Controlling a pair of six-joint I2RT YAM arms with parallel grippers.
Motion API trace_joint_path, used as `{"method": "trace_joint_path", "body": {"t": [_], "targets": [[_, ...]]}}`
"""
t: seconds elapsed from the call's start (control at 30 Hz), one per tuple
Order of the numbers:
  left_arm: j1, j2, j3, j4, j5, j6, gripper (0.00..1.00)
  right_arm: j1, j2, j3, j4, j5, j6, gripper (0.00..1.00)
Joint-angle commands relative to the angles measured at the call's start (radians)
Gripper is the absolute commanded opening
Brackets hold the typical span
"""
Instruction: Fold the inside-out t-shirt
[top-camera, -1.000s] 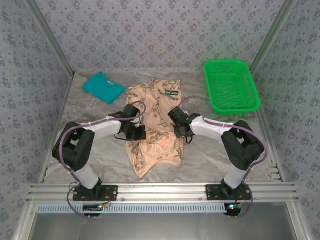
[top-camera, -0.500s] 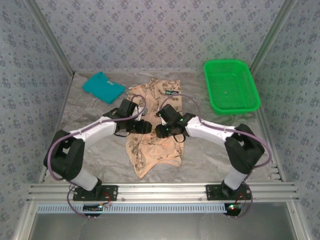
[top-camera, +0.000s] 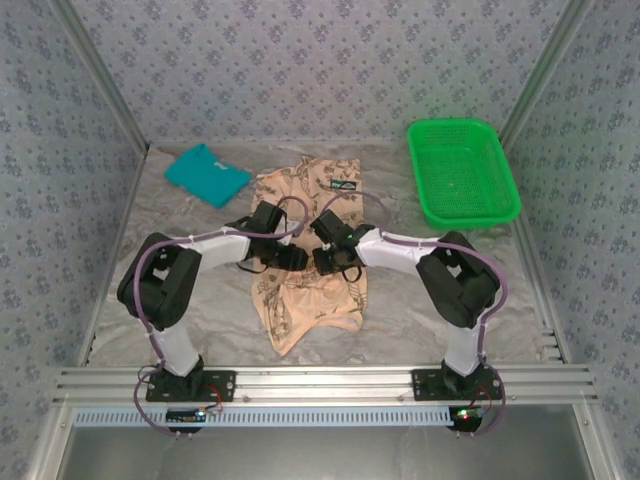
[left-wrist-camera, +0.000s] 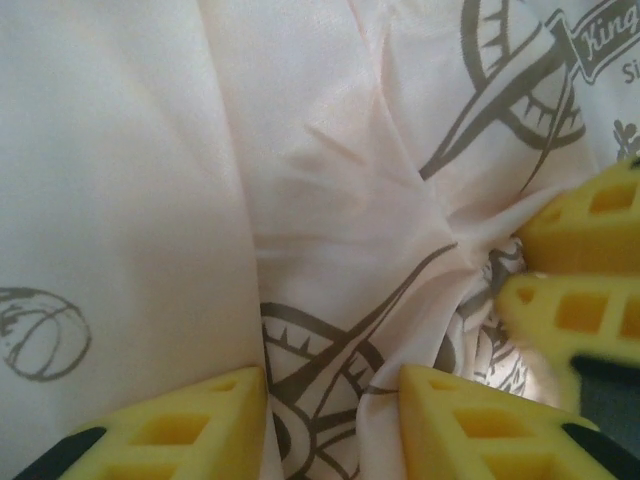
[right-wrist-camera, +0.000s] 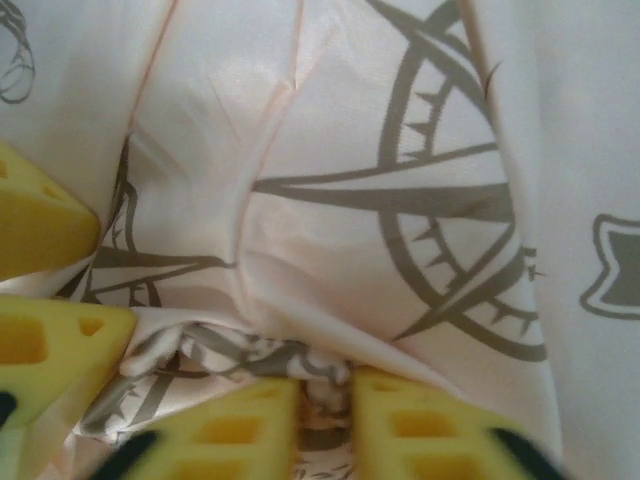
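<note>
**Two grippers meet on crumpled shirt**

Marbled grey table (top-camera: 200, 310), blue-patterned wallpapered walls (top-camera: 320, 60). A green plastic mesh basket (top-camera: 470, 221) sits far right and a folded teal shirt (top-camera: 206, 174) far left. The peach compass-print inside-out t-shirt (top-camera: 310, 300) lies mid-table. The left gripper (left-wrist-camera: 333, 385) is spread over it; the right gripper (right-wrist-camera: 325, 395) pinches a fold.

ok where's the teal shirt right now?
Top view: the teal shirt lies folded at the far left of the table, just left of the t-shirt's far end, on the opposite side from the green basket.
</note>
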Motion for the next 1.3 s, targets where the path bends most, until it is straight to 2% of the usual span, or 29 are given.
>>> {"method": "trace_joint_path", "body": {"t": [0.0, 0.13, 0.23, 0.4, 0.53, 0.57, 0.67, 0.8, 0.87, 0.93, 1.1, 1.23, 1.27], "targets": [[0.0, 0.006, 0.016, 0.042, 0.006, -0.019, 0.36, 0.004, -0.021, -0.002, 0.039, -0.094, -0.076, 0.0], [0.033, 0.014, 0.016, 0.067, -0.002, -0.089, 0.25, -0.027, -0.143, -0.061, 0.075, -0.25, -0.21, 0.0], [0.056, 0.04, 0.031, 0.08, -0.008, -0.133, 0.16, -0.075, -0.226, -0.085, 0.081, -0.414, -0.302, 0.0], [0.058, 0.089, 0.056, 0.116, 0.009, -0.16, 0.13, -0.127, -0.301, -0.135, 0.052, -0.689, -0.433, 0.0], [0.058, 0.099, 0.044, 0.16, -0.001, -0.183, 0.11, -0.124, -0.283, -0.171, 0.019, -0.883, -0.468, 0.0], [0.058, 0.101, 0.04, 0.167, -0.004, -0.185, 0.11, -0.121, -0.27, -0.173, -0.005, -0.895, -0.481, 0.0], [0.058, 0.117, 0.043, 0.162, -0.018, -0.18, 0.1, -0.08, -0.242, -0.186, -0.079, -0.804, -0.539, 0.03], [0.064, 0.156, 0.063, 0.145, -0.03, -0.165, 0.1, -0.073, -0.229, -0.243, -0.042, -0.791, -0.509, 0.21], [0.071, 0.16, 0.068, 0.144, -0.023, -0.16, 0.11, -0.08, -0.23, -0.242, -0.044, -0.697, -0.469, 0.29], [0.08, 0.134, 0.063, 0.141, -0.01, -0.148, 0.13, -0.088, -0.233, -0.225, -0.07, -0.609, -0.455, 0.32], [0.084, -0.04, 0.031, 0.046, 0.003, -0.108, 0.25, -0.101, -0.3, -0.232, -0.07, -0.485, -0.421, 0.34], [0.07, -0.227, -0.042, -0.034, -0.048, -0.093, 0.29, -0.046, -0.34, -0.248, -0.071, -0.259, -0.411, 0.39], [0.064, -0.264, -0.058, -0.048, -0.056, -0.092, 0.29, -0.036, -0.334, -0.256, -0.051, -0.235, -0.406, 0.4]]}}
